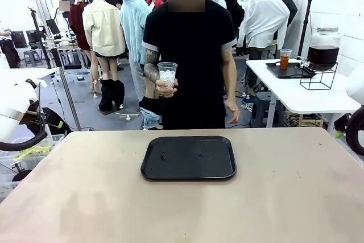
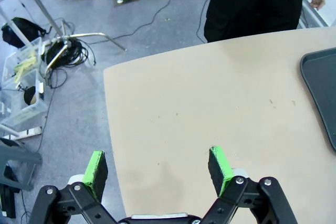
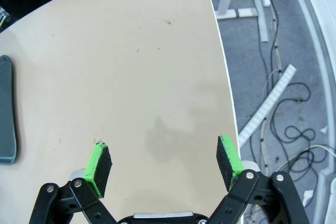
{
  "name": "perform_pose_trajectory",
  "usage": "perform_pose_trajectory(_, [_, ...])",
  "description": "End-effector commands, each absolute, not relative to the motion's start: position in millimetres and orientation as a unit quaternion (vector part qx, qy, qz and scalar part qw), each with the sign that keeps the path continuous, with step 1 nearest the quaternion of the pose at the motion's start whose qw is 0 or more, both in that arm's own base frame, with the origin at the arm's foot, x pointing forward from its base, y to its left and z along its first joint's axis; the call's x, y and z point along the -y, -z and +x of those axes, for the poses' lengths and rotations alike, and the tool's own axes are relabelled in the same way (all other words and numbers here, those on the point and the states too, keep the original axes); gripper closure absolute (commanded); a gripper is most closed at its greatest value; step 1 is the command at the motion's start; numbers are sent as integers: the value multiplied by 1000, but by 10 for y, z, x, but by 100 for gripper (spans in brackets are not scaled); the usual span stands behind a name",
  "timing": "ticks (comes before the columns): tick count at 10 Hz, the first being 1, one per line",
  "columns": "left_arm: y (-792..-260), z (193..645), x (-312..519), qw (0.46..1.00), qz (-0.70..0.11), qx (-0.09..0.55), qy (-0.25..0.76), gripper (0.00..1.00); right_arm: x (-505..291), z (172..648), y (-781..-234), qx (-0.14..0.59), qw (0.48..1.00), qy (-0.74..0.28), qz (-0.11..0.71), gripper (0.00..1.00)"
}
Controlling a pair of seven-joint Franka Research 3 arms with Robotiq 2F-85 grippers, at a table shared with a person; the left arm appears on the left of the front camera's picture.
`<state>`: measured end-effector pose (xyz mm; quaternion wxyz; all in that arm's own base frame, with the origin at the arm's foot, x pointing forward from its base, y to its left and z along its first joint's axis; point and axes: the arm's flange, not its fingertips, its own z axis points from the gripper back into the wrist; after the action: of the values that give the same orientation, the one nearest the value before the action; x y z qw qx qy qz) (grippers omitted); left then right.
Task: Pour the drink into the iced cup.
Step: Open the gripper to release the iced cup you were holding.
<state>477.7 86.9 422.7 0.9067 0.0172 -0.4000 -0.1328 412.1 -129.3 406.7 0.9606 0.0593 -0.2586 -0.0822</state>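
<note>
A person at the table's far side holds the iced cup point(image 1: 167, 74), a clear plastic cup with white ice cubes, at chest height. A clear cup of orange-red drink point(image 1: 284, 60) stands on a white side table point(image 1: 318, 98) at the back right. My left gripper point(image 2: 157, 169) hangs open and empty over the table's left part near its edge. My right gripper point(image 3: 164, 163) is open and empty too, above the table's right part. Both are far from the cup.
A black tray point(image 1: 188, 157) lies mid-table, dotted with small specks; its edge shows in the wrist views point(image 2: 320, 93) point(image 3: 6, 108). A glass jar of dark liquid point(image 1: 323, 49) sits on a wire stand on the side table. Cables and bins lie on the floor.
</note>
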Motion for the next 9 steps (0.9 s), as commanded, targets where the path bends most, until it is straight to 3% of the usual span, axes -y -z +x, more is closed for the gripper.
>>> perform_pose_trajectory(1, [-4194, 4776, -877, 904, 24, 405, 132, 0, 1251, 4093, -4054, 263, 959, 93, 57, 0])
perform_pose_trajectory(9, [-4194, 4776, -877, 904, 24, 405, 132, 0, 1251, 4093, -4054, 263, 959, 93, 57, 0])
